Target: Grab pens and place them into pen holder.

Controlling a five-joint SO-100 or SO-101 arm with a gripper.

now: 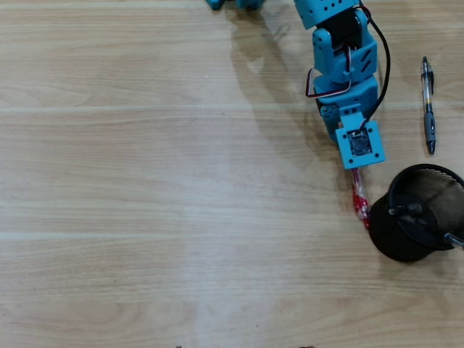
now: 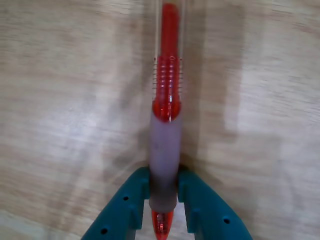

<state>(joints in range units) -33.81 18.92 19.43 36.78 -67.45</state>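
Observation:
My blue gripper [image 2: 163, 192] is shut on a red pen [image 2: 167, 115], clamping its pale grip section between both fingers [image 2: 129, 202]. In the overhead view the red pen [image 1: 359, 199] sticks out below the arm's wrist [image 1: 359, 141] and ends right beside the left rim of the black mesh pen holder [image 1: 417, 214]. The holder lies on the right of the table and holds dark pens. A blue-black pen [image 1: 428, 105] lies on the table at the far right, above the holder.
The light wooden table [image 1: 145, 181] fills the overhead view. The arm's blue base parts [image 1: 232, 3] show at the top edge.

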